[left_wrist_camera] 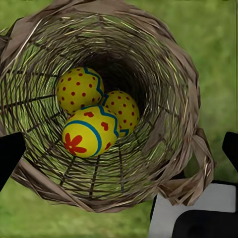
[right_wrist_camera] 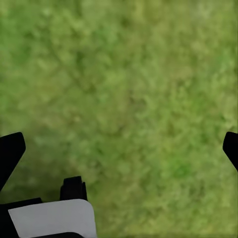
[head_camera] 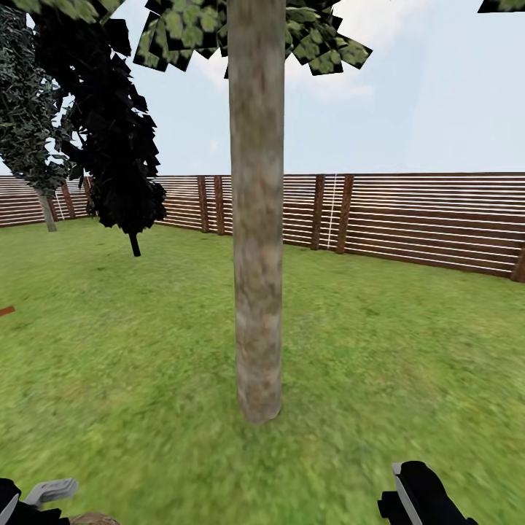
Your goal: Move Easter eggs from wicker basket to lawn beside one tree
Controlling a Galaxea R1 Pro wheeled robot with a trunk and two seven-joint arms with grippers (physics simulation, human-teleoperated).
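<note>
No writing or label can be read anywhere. The tree (head_camera: 257,219) stands straight ahead on the lawn (head_camera: 408,343), its canopy cut off by the upper edge of the head view; behind it runs the wooden fence (head_camera: 437,219), and a dark cypress (head_camera: 109,131) stands near that fence. In the left wrist view the wicker basket (left_wrist_camera: 163,64) is seen from above, with three Easter eggs (left_wrist_camera: 90,131) clustered touching inside it. The left gripper (left_wrist_camera: 119,148) is spread wide around the basket, its fingertips mostly cut off; whether it touches the rim cannot be told. The right gripper (right_wrist_camera: 119,148) is spread wide over bare grass.
</note>
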